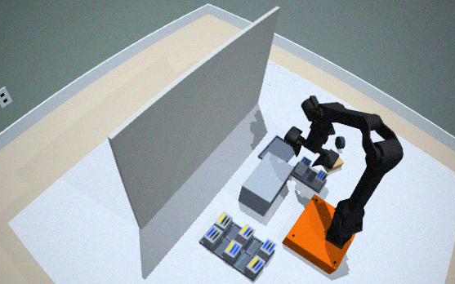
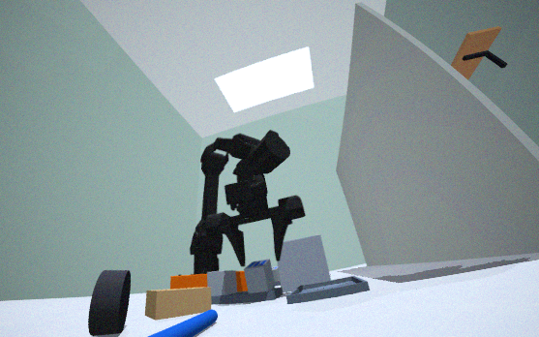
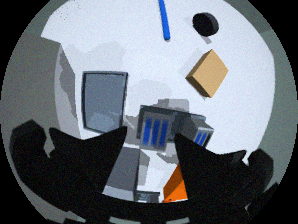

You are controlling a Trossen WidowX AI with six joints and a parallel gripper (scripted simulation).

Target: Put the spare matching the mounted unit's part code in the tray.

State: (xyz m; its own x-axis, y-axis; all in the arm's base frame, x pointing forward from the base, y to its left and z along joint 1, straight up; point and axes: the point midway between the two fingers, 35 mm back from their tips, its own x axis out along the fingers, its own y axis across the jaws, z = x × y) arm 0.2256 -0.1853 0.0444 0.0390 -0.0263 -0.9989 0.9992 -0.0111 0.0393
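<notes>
The gripper (image 2: 256,252), part open and holding nothing, hangs above a blue-striped spare (image 3: 156,129) in the two-slot rack beside the grey tray (image 1: 276,148). Only the wrist view shows the stripes clearly; the exterior view shows the fingertips (image 2: 237,250) apart from it.
</notes>
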